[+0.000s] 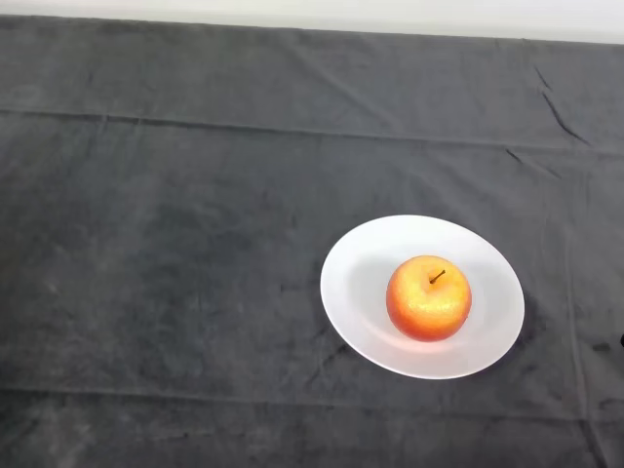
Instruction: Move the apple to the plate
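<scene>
A red-and-yellow apple (428, 297) with a short dark stem stands upright on a white round plate (363, 258), a little right of the plate's middle. The plate lies on the dark cloth at the right of the head view, below the centre.
The dark grey cloth (175, 244) covers the whole table, with creases running across it at the back and near the front. A pale strip of wall or floor (390, 15) shows beyond the table's far edge.
</scene>
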